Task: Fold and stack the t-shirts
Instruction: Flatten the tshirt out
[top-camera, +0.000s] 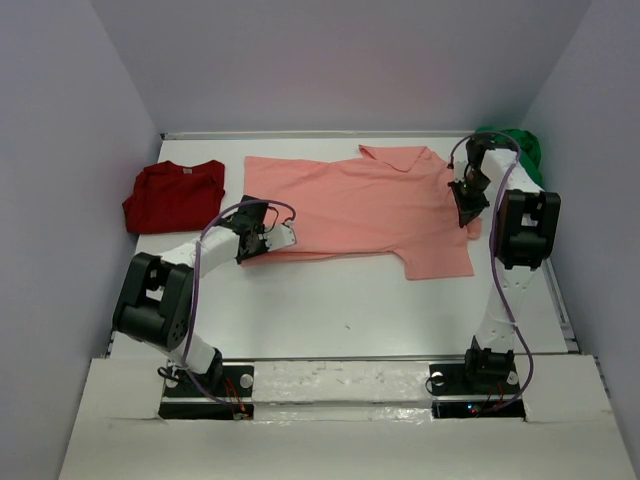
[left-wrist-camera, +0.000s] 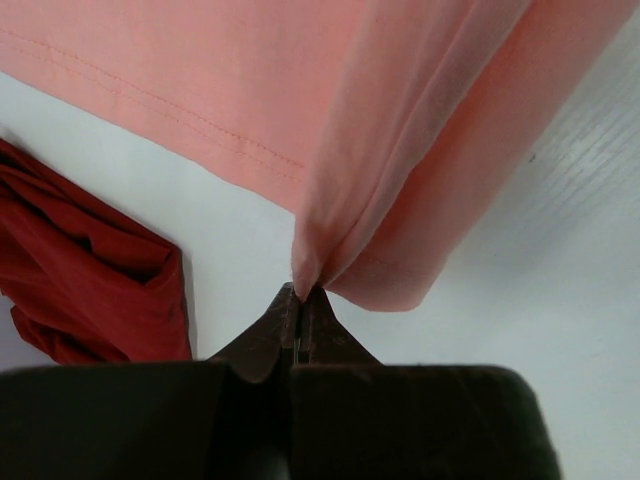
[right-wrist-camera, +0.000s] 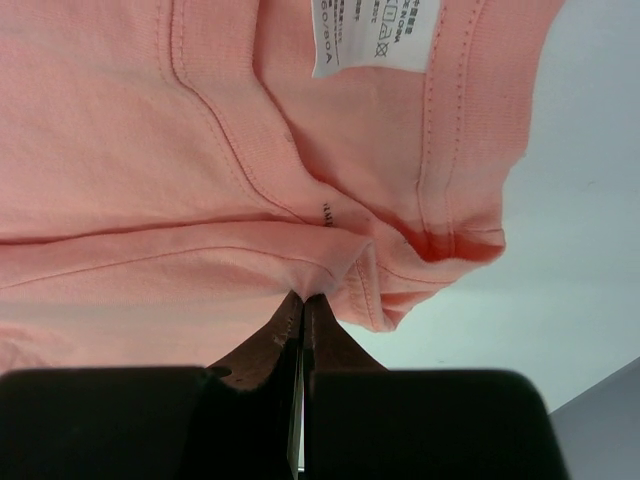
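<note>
The salmon-pink t-shirt (top-camera: 360, 205) lies spread across the middle of the table. My left gripper (top-camera: 252, 243) is shut on its lower-left corner; the left wrist view shows the cloth (left-wrist-camera: 400, 150) pinched at the fingertips and hanging from them. My right gripper (top-camera: 468, 208) is shut on the shirt's shoulder by the collar; the right wrist view shows the fold (right-wrist-camera: 300, 200) and the white care label (right-wrist-camera: 372, 35). The dark red t-shirt (top-camera: 172, 195) lies folded at the far left and shows in the left wrist view (left-wrist-camera: 80, 270). The bright green t-shirt (top-camera: 522, 148) is bunched at the far right corner.
White walls close the table on the left, back and right. The white table (top-camera: 340, 310) has a raised front ledge (top-camera: 340, 385) where both arm bases stand. Purple cables loop along each arm.
</note>
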